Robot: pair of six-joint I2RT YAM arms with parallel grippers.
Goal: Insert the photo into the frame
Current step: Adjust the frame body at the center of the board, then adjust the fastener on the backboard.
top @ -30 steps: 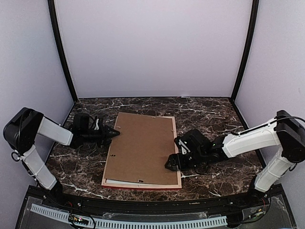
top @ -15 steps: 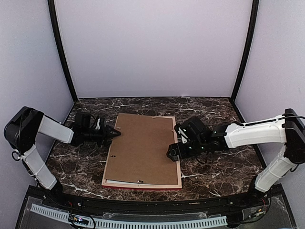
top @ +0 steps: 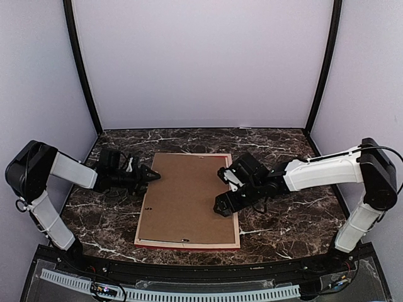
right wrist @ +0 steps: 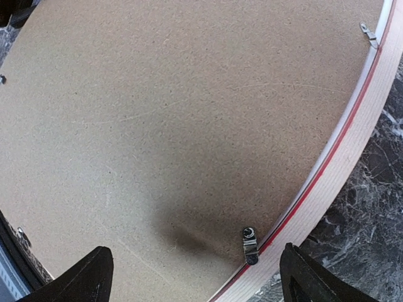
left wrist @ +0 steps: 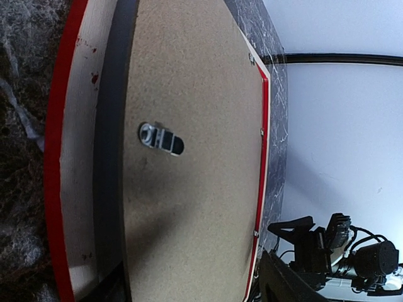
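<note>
The frame [top: 237,214] lies face down at the table's [top: 283,151] centre, its long axis running top to bottom of the overhead view, with the board's left edge still raised out of it. The photo is out of sight, probably under the board. The right gripper [top: 221,206] hovers with jaws wide over the right rail, its arm stretched leftward. The left gripper [top: 151,175] points at the left rail's upper end; it is open.

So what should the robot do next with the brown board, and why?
Probably lower the right gripper onto the little metal tab and swivel it. The brown board sits in the frame with its left edge still raised, and the open gripper hangs just above that tab at the frame's edge.
</note>
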